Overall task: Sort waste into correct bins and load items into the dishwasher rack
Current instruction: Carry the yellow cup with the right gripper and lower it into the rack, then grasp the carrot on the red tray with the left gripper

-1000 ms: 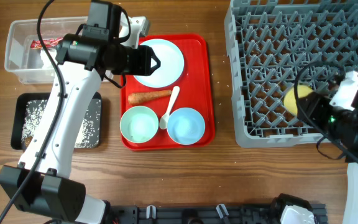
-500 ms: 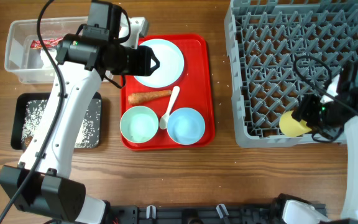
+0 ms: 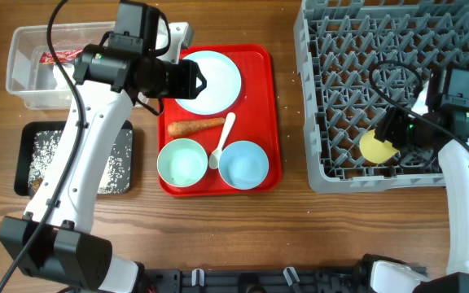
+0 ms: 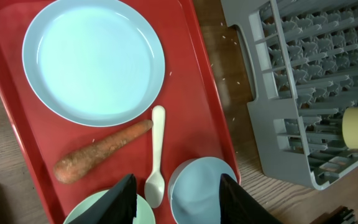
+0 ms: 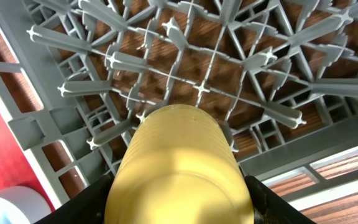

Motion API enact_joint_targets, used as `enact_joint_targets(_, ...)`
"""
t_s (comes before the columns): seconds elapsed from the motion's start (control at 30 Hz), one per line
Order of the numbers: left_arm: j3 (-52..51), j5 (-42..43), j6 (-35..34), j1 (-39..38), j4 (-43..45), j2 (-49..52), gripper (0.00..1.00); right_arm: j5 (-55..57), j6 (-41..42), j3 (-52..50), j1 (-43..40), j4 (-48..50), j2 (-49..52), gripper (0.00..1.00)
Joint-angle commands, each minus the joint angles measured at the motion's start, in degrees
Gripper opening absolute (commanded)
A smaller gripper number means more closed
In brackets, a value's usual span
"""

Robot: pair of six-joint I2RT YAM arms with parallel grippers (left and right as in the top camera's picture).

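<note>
Red tray [image 3: 260, 114]: flat, rectangular, rounded corners, low raised rim; lies left of centre in the overhead view, short side toward the near edge. Left wrist view shows its glossy red floor [image 4: 191, 118].
Table [image 3: 291, 228]: brown wood, grain running left to right, a plank seam visible.
Black rail [image 3: 283, 281]: along the table's near edge, slotted, partly cropped by the frame.

On the tabletop [image 3: 300, 228] the flat tray [image 3: 273, 114] sits in the middle, with the plate [image 3: 208, 81] at its far end, the carrot [image 3: 195, 127] and spoon [image 3: 222, 140] across its middle, and the left bowl [image 3: 181, 162] and right bowl [image 3: 243, 164] side by side at its near end. To its left the tub [image 3: 23, 81] lies behind the shallow bin [image 3: 27, 163]. To its right stands the rack [image 3: 332, 49], with the cup [image 3: 375, 146] inside near its front edge.
</note>
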Motion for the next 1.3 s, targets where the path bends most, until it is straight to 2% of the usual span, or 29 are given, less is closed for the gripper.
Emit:
enact_joint_targets(0.0,-0.1,-0.5,0.3,-0.1,-0.1,0.1,0.42,0.9,0.0,0.5,0.1,0.2,0.3,0.48)
enact_joint_targets(0.13,-0.1,-0.5,0.3,-0.1,-0.1,0.1,0.43,0.9,-0.2,0.2,0.2,-1.8,1.1,0.48)
enact_joint_targets(0.23,-0.1,-0.5,0.3,-0.1,-0.7,0.1,0.46,0.9,-0.2,-1.7,0.1,-1.5,2.1,0.53)
enact_joint_targets(0.27,-0.1,-0.5,0.3,-0.1,-0.7,0.1,0.46,0.9,-0.2,-1.8,0.1,-1.3,2.7,0.55)
enact_joint_targets(0.3,-0.1,-0.5,0.3,-0.1,-0.7,0.1,0.47,0.9,-0.2,-1.8,0.1,-0.7,3.0,0.63)
enact_joint_targets(0.37,-0.1,-0.5,0.3,-0.1,-0.7,0.1,0.49,0.2,-0.5,-1.8,0.1,-0.1,3.0,0.71)
enact_joint_targets(0.67,-0.1,-0.5,0.3,-0.1,-0.7,0.1,0.50,-2.5,-3.0,-1.6,0.1,-0.3,2.9,0.77)
enact_joint_targets(0.77,-0.1,-0.5,0.3,-0.1,-0.7,0.1,0.53,-2.5,-3.1,1.6,0.1,-1.7,2.6,0.79)
enact_joint_targets(0.87,-0.1,-0.5,0.3,-0.3,-0.7,0.1,0.60,-2.6,-3.2,10.6,0.1,-5.9,0.9,0.80)
enact_joint_targets(0.97,-0.1,-0.9,1.0,-1.5,1.0,0.5,0.61,-4.2,-4.9,18.2,0.1,-8.6,-1.4,0.81)
enact_joint_targets(1.13,-0.1,-9.6,2.1,-6.9,7.0,4.8,0.65,-6.5,-5.9,21.0,0.1,-9.6,-4.9,0.82)
enact_joint_targets(1.27,-0.1,-16.5,6.5,-12.1,11.5,13.1,0.65,-6.5,-7.5,20.8,0.1,-11.9,-4.9,0.83)
